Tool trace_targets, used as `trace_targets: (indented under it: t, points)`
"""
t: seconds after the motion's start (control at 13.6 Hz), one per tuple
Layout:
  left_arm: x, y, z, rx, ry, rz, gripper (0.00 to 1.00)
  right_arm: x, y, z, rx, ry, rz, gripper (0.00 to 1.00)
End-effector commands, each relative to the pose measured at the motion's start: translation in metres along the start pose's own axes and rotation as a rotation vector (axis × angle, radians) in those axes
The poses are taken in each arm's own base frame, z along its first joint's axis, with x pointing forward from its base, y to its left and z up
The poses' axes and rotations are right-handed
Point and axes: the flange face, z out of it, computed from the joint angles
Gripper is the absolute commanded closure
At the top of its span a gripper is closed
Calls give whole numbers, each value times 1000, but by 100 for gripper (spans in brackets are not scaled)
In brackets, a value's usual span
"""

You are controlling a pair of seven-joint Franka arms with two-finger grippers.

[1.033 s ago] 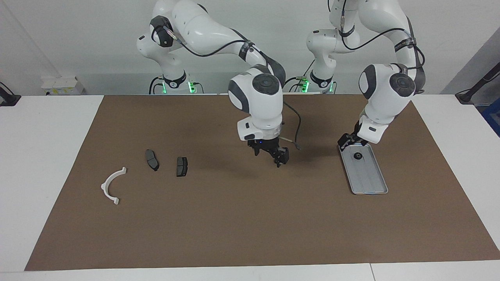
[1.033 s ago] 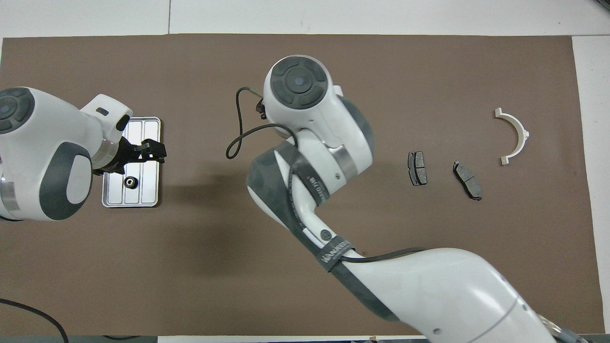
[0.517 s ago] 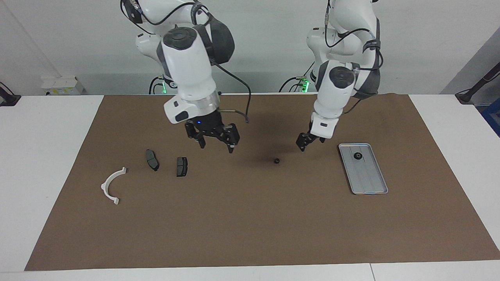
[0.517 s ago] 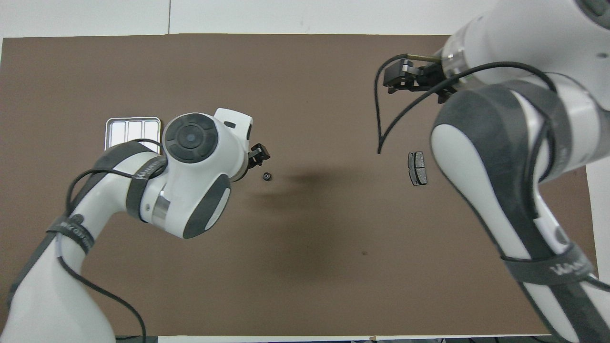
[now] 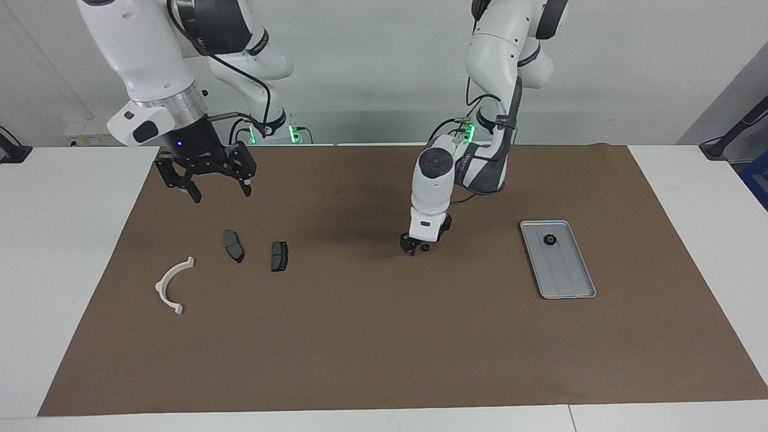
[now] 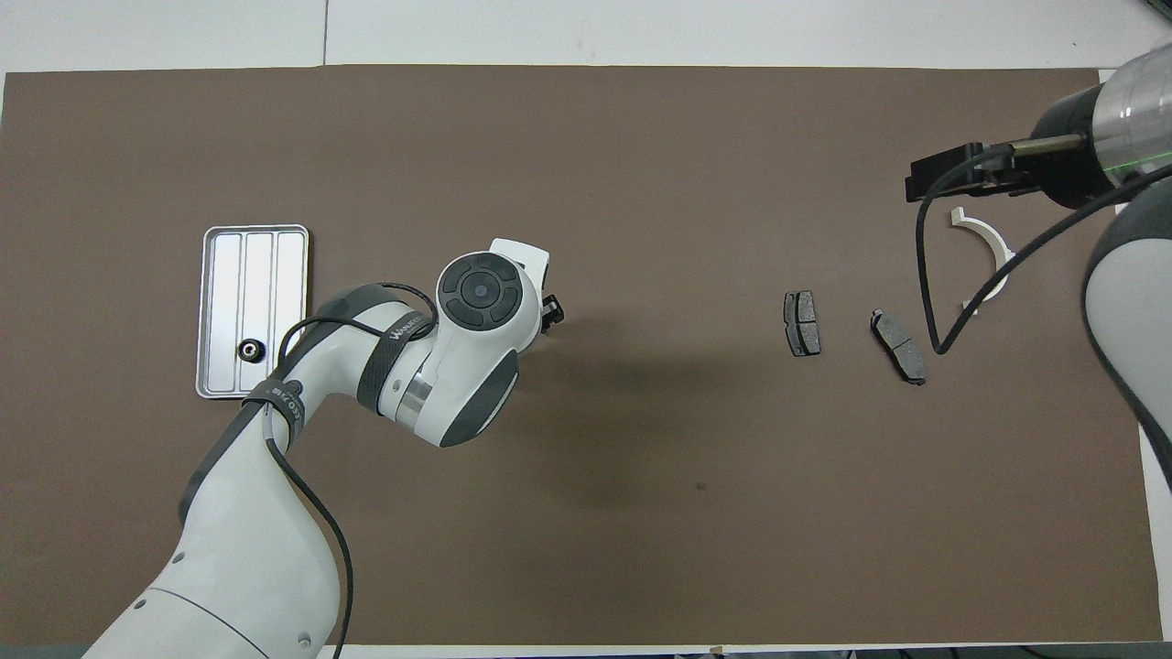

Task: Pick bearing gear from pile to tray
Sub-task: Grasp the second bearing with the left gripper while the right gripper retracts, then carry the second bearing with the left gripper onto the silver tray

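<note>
A small black bearing gear (image 5: 425, 247) lies on the brown mat near the table's middle. My left gripper (image 5: 416, 247) is down on the mat right at it; in the overhead view (image 6: 552, 312) the hand hides this gear. A second black gear (image 5: 549, 239) (image 6: 249, 350) lies in the silver tray (image 5: 567, 287) (image 6: 255, 231) toward the left arm's end. The pile is a white arc (image 5: 174, 285) (image 6: 998, 249) and two dark brake pads (image 5: 233, 245) (image 5: 279, 255). My right gripper (image 5: 219, 191) (image 6: 918, 186) hangs open and empty, raised over the mat by the pile.
The brown mat (image 5: 384, 336) covers most of the white table. The brake pads also show in the overhead view (image 6: 802, 323) (image 6: 898, 346). A black cable (image 6: 927, 275) hangs from the right wrist over the pile.
The right gripper left a gear on the mat's middle, then rose and swung back to the pile's end. The left gripper moved from the tray down to that gear.
</note>
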Motion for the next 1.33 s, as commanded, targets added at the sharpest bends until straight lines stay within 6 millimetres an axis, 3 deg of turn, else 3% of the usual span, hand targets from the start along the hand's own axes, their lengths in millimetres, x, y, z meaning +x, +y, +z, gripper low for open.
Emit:
trace_targets:
  t: [0.0,0.37,0.66,0.74,0.96,1.11,1.25]
  points:
    - [-4,-6,-5,-3,23,0,13,-20,26,-2,-4,-15,-15,0]
    - [1,-7,-5,-34,39,-7,21,-37,46,-18,-51,-36,-17,0]
    - [5,-10,-4,-33,41,-12,35,-39,57,-15,-88,-55,-2,0]
    - [3,-11,-1,-26,37,-10,43,-42,65,-6,-89,-67,12,0]
    - [1,-14,1,-5,24,-10,88,-49,69,-13,-94,-50,12,0]
    - [7,-19,-4,30,10,-9,96,-53,71,-25,-96,-30,19,0]
    - [23,-27,-12,42,8,-17,98,-54,74,-28,-97,-27,25,0]
